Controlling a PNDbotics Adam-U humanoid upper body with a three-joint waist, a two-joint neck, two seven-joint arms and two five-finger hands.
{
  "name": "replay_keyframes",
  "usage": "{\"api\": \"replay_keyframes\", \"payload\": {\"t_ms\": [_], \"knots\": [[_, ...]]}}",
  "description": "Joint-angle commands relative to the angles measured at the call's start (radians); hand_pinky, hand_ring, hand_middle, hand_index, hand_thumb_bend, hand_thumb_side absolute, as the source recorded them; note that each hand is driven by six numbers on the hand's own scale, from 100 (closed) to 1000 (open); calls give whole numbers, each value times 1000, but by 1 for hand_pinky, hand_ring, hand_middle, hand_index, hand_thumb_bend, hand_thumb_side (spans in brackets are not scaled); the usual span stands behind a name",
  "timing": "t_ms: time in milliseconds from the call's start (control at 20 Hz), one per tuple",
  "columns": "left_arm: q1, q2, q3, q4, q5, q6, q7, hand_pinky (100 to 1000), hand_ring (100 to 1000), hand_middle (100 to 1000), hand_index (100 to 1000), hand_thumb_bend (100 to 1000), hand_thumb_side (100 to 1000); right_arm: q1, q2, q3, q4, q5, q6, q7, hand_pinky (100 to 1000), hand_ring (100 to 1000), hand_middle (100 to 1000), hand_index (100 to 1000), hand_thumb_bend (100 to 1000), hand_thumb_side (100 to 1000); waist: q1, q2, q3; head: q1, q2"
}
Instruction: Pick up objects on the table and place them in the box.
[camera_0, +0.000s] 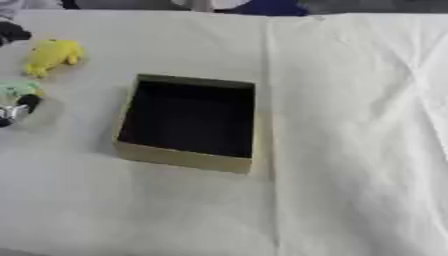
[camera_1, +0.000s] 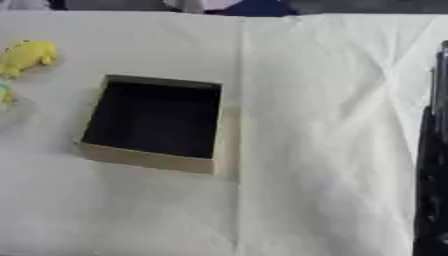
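An open tan box (camera_0: 179, 159) with a dark, empty inside stands left of the table's middle. A yellow plush toy (camera_0: 52, 54) lies at the far left, beyond the box. Nearer, at the left edge, sits a small pale green thing (camera_0: 17, 90). Just below it a black and silver part of my left hand (camera_0: 12, 111) shows, cut off by the edge; I cannot tell whether it touches the green thing. In the right eye view a long black strip of my right hand or arm (camera_1: 433, 160) runs down the right edge, well away from the box.
A creased white cloth (camera_0: 350, 150) covers the table. A dark rounded thing (camera_0: 10, 33) lies at the upper left edge, beyond the yellow toy. Dark shapes line the table's far edge.
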Motion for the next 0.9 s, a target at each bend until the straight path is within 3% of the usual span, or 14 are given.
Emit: {"api": "replay_keyframes", "payload": {"t_ms": [50,300,900], "knots": [[-23,52,9,47,10,-6,-23,882,916,942,974,343,172,-18,-30,-6,-3,5,-1,2,787,916,531,771,106,879,4,-20,-1,-4,5],[-49,61,4,135,26,-17,-30,882,915,940,971,366,184,-19,-33,-7,2,5,-2,2,788,917,530,771,105,880,4,-20,-4,-13,5],[-156,85,-34,345,-78,-22,-50,902,923,935,961,595,256,-23,-37,-7,15,-4,-4,4,789,918,527,771,103,880,5,-16,-14,0,5]]}}
